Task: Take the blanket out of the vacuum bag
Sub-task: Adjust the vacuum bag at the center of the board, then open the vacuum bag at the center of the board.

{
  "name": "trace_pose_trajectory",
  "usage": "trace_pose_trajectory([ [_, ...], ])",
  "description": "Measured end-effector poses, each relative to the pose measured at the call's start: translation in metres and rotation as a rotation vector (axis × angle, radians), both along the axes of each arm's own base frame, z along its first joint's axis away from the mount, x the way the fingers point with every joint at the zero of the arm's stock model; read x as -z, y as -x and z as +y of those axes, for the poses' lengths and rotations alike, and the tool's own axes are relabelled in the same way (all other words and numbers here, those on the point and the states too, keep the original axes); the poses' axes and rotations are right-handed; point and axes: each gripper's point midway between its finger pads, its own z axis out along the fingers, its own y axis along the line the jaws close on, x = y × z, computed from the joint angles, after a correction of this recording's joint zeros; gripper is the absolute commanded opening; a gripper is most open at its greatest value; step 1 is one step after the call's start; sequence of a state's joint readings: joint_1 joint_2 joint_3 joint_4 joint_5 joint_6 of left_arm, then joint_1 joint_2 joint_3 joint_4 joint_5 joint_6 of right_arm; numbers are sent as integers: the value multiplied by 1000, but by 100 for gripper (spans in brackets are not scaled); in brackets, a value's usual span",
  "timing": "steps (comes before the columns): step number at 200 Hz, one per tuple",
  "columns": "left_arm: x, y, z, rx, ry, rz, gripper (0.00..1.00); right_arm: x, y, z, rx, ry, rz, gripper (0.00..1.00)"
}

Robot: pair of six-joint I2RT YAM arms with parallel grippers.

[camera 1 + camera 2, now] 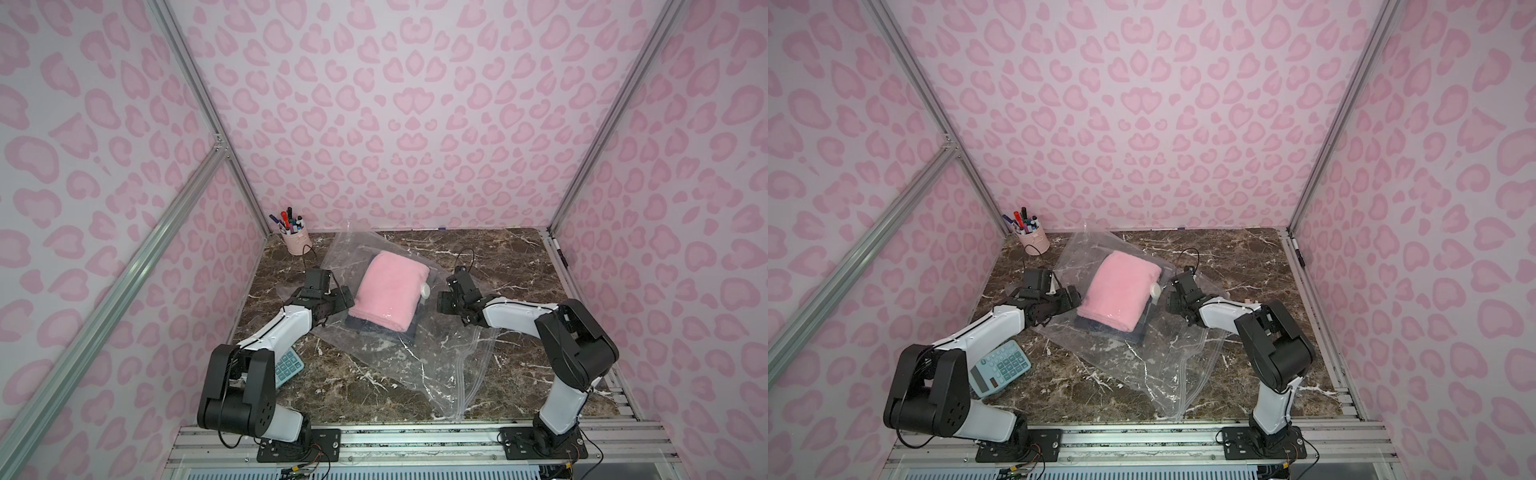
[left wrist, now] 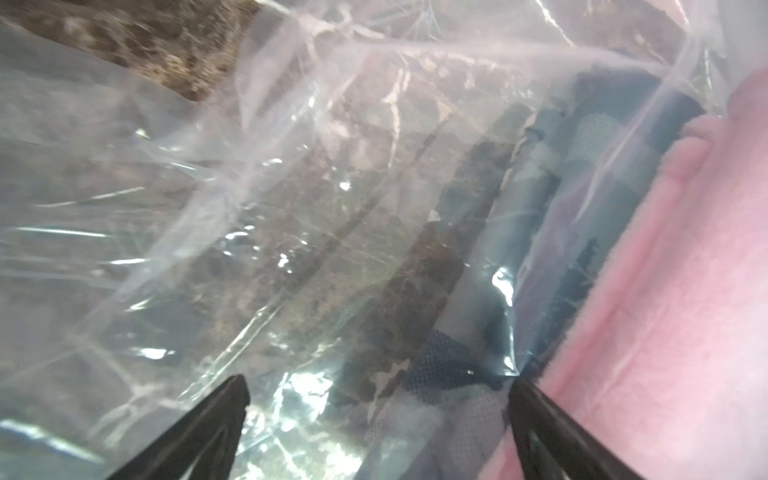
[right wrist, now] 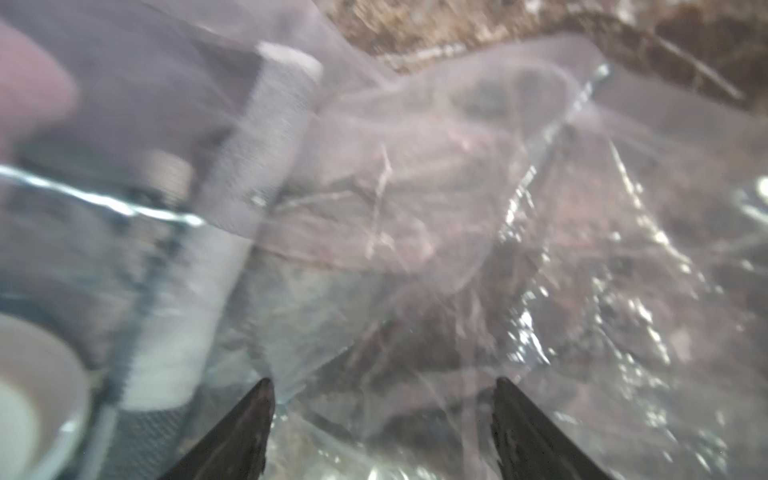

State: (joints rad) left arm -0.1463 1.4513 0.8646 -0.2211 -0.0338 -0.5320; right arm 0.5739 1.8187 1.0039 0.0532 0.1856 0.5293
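**Flanking the bagged blanket with both claws open**

Starting at the upper left of the bench (image 1: pixel 519 266): spotting a pink pen cup (image 1: pixel 297 243) standing in the corner. Lower left, spotting a teal calculator (image 1: pixel 1000 368) lying partly under the left arm.

Moving rightward, finding the left claw (image 2: pixel 378 376) just left of centre in both top views, spreading its jaws wide and gripping nothing. In the left wrist view, seeing one fingertip (image 2: pixel 540 415) touching crinkled plastic beside pink fabric, the other lying over clear film.

Coming to the centre: seeing the vacuum bag (image 1: pixel 415 365) sprawling diagonally from the upper middle of the bench down towards its lower right edge, zip-seal end lowest. Finding the blanket (image 1: pixel 388 291), pink and folded, lying inside the bag's upper half. Seeing it resting on a dark blue folded cloth (image 1: pixel 365 326), with the round white valve (image 1: pixel 424 292) just at its right edge.

Ending right of centre: finding the right claw (image 3: pixel 383 380) hovering beside the valve, holding its jaws well apart over the plastic and clasping nothing. Getting only a blurred right wrist view.
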Motion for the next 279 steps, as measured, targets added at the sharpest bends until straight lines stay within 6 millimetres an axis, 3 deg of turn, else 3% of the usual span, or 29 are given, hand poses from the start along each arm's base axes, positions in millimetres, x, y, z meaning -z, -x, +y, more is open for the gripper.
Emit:
trace_pose_trajectory([
  [31, -48, -3, 12, -36, -52, -104, 99, -45, -15, 22, -79, -43, -99, 80],
  [45, -81, -4, 6, -8, -66, -187, 98, -81, -13, 24, -91, -40, -161, 81],
  [59, -114, -2, -13, 72, -69, -277, 97, -124, -11, 18, -65, -33, -237, 82],
  [78, -142, 7, -57, 240, -51, -360, 93, -173, -7, -21, 47, -6, -317, 83],
  [93, -148, 18, -97, 389, -18, -378, 92, -192, -2, -84, 213, 0, -339, 83],
  [109, -141, 39, -147, 554, 10, -361, 90, -184, 11, -164, 413, 6, -330, 84],
  [127, -131, 75, -214, 765, 33, -325, 90, -152, 38, -246, 632, 23, -259, 84],
  [138, -122, 101, -252, 886, 18, -298, 90, -135, 50, -272, 698, 26, -213, 84],
  [152, -110, 130, -293, 991, -36, -268, 91, -117, 57, -290, 735, 15, -159, 83],
  [176, -83, 172, -348, 1122, -154, -215, 91, -90, 69, -304, 766, -16, -83, 83],
  [208, -47, 202, -391, 1195, -348, -184, 92, -74, 76, -297, 737, -58, -34, 83],
  [227, -29, 208, -401, 1204, -429, -167, 92, -71, 83, -298, 738, -69, -34, 83],
  [279, 1, 186, -400, 1126, -606, -169, 92, -73, 88, -298, 719, -101, -71, 84],
])
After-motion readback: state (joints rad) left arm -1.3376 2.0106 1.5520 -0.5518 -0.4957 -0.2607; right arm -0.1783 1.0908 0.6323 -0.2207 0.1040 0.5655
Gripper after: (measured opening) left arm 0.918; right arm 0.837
